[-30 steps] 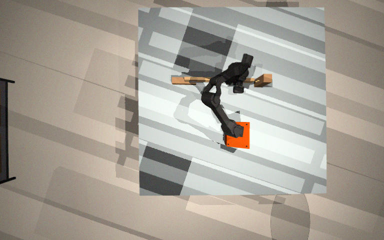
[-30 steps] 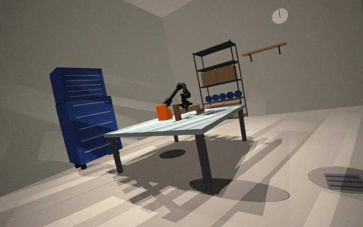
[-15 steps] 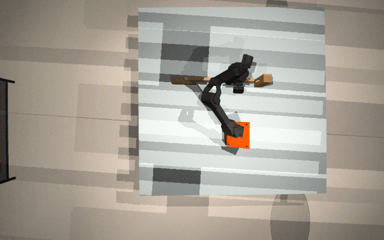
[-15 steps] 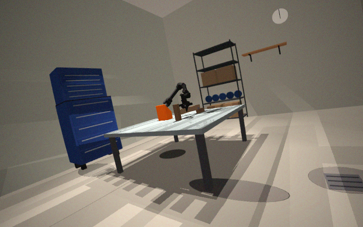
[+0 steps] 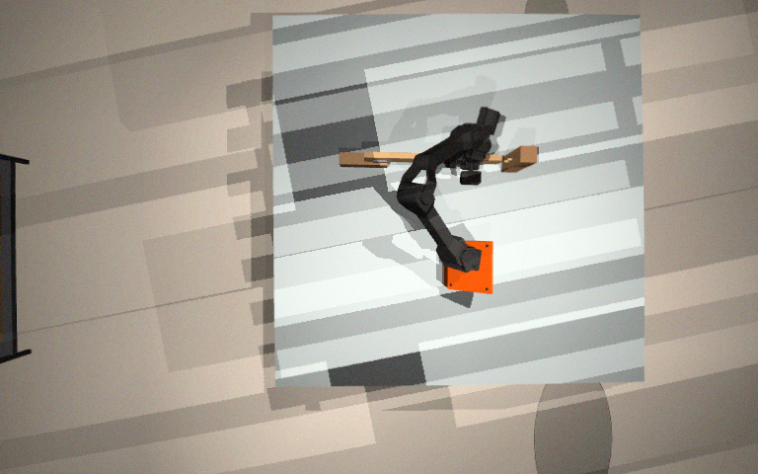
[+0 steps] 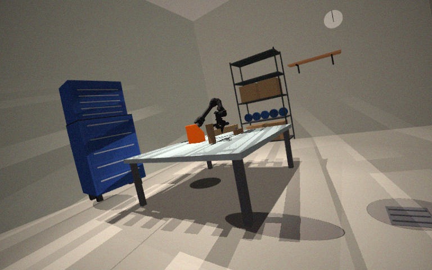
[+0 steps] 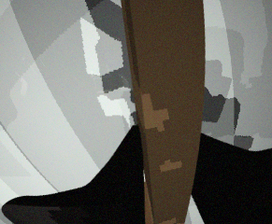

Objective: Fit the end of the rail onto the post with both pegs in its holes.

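Observation:
The long wooden rail (image 5: 395, 157) (image 6: 232, 128) (image 7: 170, 56) runs from the low footboard block (image 5: 350, 159) (image 6: 238, 131) to just in front of the wooden post (image 5: 527, 155) (image 6: 210, 134). My gripper (image 7: 152, 129) (image 6: 222, 129) is shut on the rail, nearer its post end, with one black finger on each side. In the top view the arm hides the fingers. The far end lies at the block's bracket. A small gap with a peg seems to show between the rail's near end and the post. The holes are hidden. Whether the rail is level is too small to tell.
The orange arm base (image 5: 480, 276) (image 6: 194, 134) stands on the pale table (image 5: 548, 329) (image 6: 184, 157), to one side of the rail. The arm's links reach over the rail's middle. Striped shadows cross the table. A blue cabinet and a shelf rack stand beyond it.

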Robot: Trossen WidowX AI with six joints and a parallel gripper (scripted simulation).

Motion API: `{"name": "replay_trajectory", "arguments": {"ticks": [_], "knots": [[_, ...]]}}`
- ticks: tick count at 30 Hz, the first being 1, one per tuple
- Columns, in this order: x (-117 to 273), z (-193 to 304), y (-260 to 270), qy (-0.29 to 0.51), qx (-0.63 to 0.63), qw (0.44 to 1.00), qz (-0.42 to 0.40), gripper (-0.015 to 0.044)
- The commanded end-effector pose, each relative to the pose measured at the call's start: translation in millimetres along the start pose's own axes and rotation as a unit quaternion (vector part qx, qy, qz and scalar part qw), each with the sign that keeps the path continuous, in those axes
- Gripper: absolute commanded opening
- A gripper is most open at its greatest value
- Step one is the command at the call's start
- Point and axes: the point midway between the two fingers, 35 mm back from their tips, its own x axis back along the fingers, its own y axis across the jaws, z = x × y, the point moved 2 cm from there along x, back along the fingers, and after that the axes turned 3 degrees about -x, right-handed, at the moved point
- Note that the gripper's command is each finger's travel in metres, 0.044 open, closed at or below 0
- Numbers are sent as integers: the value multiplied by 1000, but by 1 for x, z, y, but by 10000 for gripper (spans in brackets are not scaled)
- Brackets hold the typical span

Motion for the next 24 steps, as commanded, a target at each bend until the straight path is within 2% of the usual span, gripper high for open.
{"name": "replay_trajectory", "arguments": {"ticks": [1, 24], "knots": [[5, 0, -1, 0, 1, 1000, 7, 0], [-1, -2, 0, 0, 1, 1000, 7, 0]]}}
